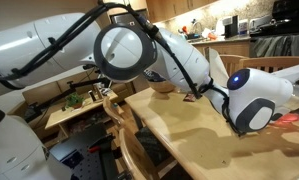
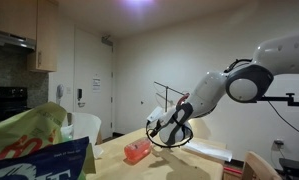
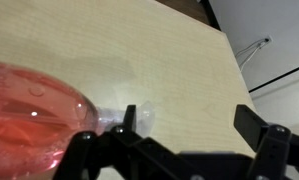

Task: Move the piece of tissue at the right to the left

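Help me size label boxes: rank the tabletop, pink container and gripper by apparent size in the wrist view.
1. tabletop, filling most of the frame.
2. pink container and gripper: roughly alike, both near the camera; unranked.

Pink translucent object [image 3: 29,115]: in your wrist view it lies on its side on the pale wooden table [image 3: 179,70], its rounded body tapering to a clear narrow end. In an exterior view [image 2: 137,151] you see it as a small reddish block on the tabletop.

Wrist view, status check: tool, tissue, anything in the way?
Tool open, empty, over the table. Tissue not visible in wrist view. Pink plastic item lies close beside it.
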Tool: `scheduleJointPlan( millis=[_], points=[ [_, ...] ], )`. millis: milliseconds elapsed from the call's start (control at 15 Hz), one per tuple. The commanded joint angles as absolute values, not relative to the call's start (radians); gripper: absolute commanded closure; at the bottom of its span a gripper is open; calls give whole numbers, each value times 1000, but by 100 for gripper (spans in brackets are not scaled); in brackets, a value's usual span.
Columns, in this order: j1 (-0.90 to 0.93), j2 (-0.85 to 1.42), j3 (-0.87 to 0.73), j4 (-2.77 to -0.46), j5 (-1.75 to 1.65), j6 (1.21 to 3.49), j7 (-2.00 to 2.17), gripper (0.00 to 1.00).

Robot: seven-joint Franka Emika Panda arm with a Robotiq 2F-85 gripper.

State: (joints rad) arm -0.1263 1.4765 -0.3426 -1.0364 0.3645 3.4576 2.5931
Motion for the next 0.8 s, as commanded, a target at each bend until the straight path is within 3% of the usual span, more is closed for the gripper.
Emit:
scheduleJointPlan(
  millis=[0,267,733],
  points=[
    [-178,1476,-273,-1009,296,3458,2556,0],
    [-275,1476,-67,-978,328,3457,2294,0],
    [-367,1475,103,-975,283,3356,2075,0]
  ],
)
